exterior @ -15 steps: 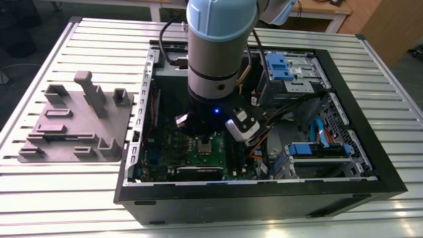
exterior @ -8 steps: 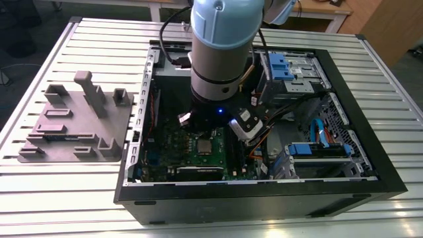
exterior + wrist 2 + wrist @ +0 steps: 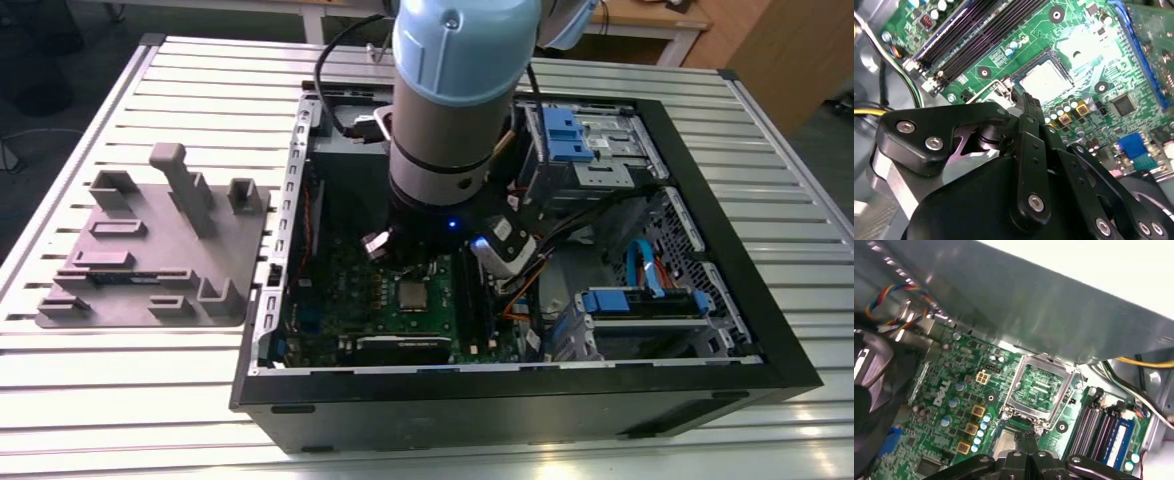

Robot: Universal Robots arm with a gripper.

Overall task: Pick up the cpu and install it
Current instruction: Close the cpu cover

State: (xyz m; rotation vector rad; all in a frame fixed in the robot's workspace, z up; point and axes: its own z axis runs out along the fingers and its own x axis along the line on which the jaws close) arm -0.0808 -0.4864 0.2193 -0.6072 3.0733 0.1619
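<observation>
Looking into the computer case [image 3: 747, 345], we find the cpu [image 3: 1046, 82] flat on the motherboard [image 3: 1134, 75], directly beyond the tips of the pincer [image 3: 1026, 102], whose fingers are closed together, gripping nothing.

I hang inside the open computer case [image 3: 534, 385], my gripper [image 3: 1026, 102] just above the motherboard [image 3: 387, 310]. In the exterior view, the case wall bounds me at 9 o'clock; the drive cage [image 3: 587, 150] stands at 1 o'clock; loose cables [image 3: 587, 225] cross at 3 o'clock. The memory slots [image 3: 974, 37] rise just beside the socket. The raised socket frame [image 3: 1041, 387] stands ahead of my fingers. The cpu [image 3: 1046, 80] lies flat, offering no obstruction. Open room remains directly above the board, around my arm.
</observation>
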